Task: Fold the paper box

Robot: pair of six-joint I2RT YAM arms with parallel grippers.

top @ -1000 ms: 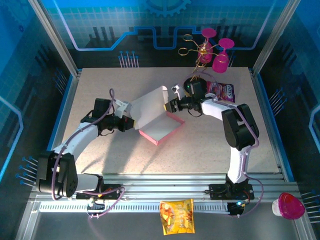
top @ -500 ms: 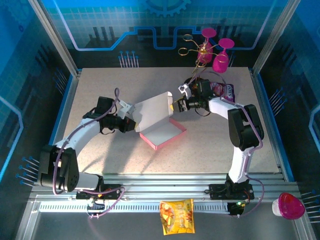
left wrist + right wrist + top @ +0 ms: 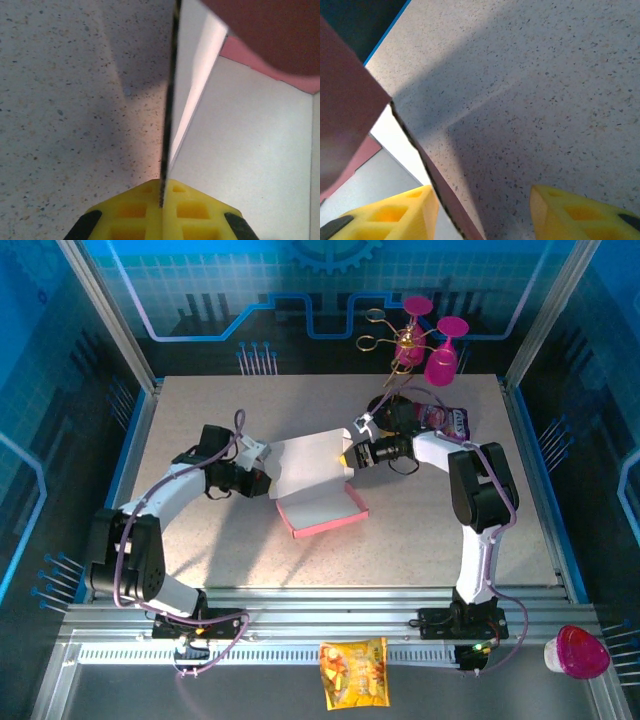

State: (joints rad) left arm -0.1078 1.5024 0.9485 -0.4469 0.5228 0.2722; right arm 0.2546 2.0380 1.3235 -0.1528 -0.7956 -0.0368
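- Table (image 3: 430,530), pale and speckled, stretches out under both sets of fingers.
- The paper box (image 3: 322,508) sits between the two grippers. Its shallow pink tray lies flat on the table, just to the near side of the right fingertips. Its pale lid panel stands up from the tray's far edge and spans from one set of fingers to the other.
- The left gripper (image 3: 266,482) comes in from the left. In the left wrist view its yellow fingers (image 3: 135,210) are pressed together on the thin edge of the upright panel, clamping it. The box's pale inside lies to the right of them.
- The right gripper (image 3: 347,454) meets the panel's other end. In the right wrist view its fingers (image 3: 387,215) stand apart. The cardboard edge runs down right beside the left-hand one, and bare table shows in the gap up to the other.
- A snack bag (image 3: 445,422), glossy and pink, lies well behind the right fingers, near that arm's wrist.
- Two magenta goblets (image 3: 441,362) hang further beyond the bag, well away from either grip.
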